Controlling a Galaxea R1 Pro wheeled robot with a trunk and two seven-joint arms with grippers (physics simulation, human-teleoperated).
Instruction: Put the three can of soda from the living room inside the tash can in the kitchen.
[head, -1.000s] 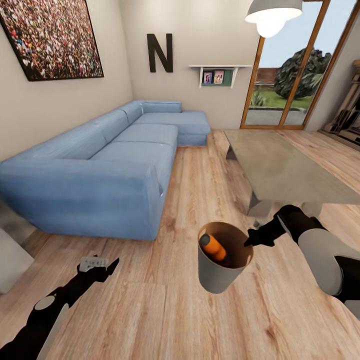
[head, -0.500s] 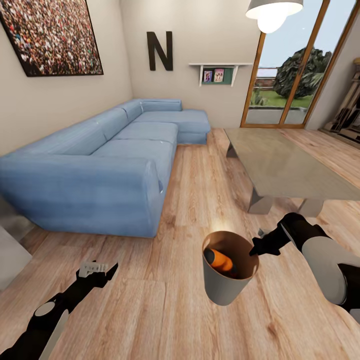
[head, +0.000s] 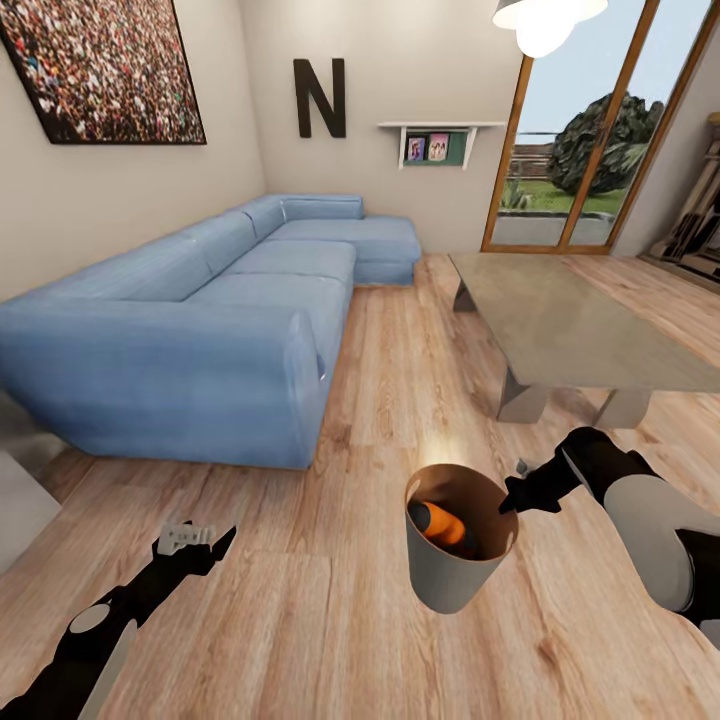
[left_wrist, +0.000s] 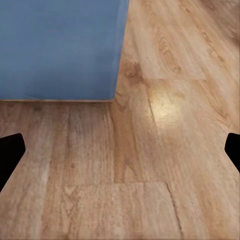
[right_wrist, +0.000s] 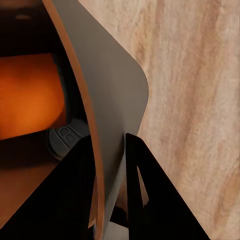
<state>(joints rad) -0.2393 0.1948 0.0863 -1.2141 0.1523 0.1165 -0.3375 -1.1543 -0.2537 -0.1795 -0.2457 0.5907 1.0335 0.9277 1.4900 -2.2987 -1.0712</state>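
The right gripper (head: 508, 497) is clamped on the rim of the tash can (head: 452, 585); in the right wrist view one finger sits inside the wall and one outside, pinching the wall of the tash can (right_wrist: 117, 100) between them. The can hangs off the floor, tilted slightly, directly to the inner side of the right gripper.

One orange can of soda (head: 442, 522) lies slanted inside the tash can, just beside the gripped rim. The right wrist view shows the orange can of soda (right_wrist: 30, 95) and a grey can end beneath it; whether that end belongs to a second can cannot be determined.

The left gripper (head: 190, 541) hangs with its fingers spread wide apart and nothing between them, over bare wood floor (left_wrist: 145, 165).

Clearances: the sofa (head: 200, 330) corner stands ahead of the left gripper, apart from it. The coffee table (head: 570, 330) edge lies ahead of the right gripper. Open floor runs between sofa and table.

Count: one sofa, one table, one tash can.
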